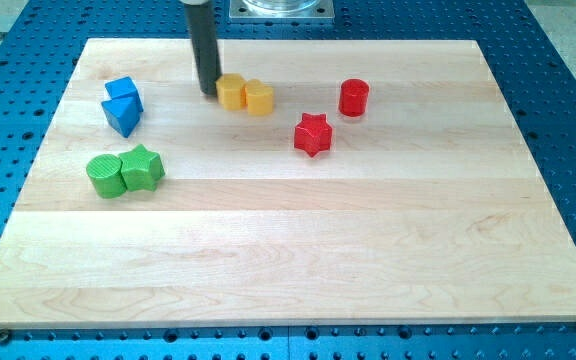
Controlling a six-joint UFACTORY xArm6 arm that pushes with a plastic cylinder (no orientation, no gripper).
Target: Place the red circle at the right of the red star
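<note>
The red circle [354, 98] stands on the wooden board toward the view's top right of centre. The red star [313, 134] lies just below and to the left of it, with a small gap between them. My tip [209, 93] rests on the board at the view's top, touching or almost touching the left side of a yellow block [230, 91]. The tip is well to the left of both red blocks.
A second yellow block [259, 98] touches the first one on its right. Two blue blocks [123, 104] sit at the view's left, one against the other. A green circle [105, 175] and a green star [142, 167] sit side by side below them.
</note>
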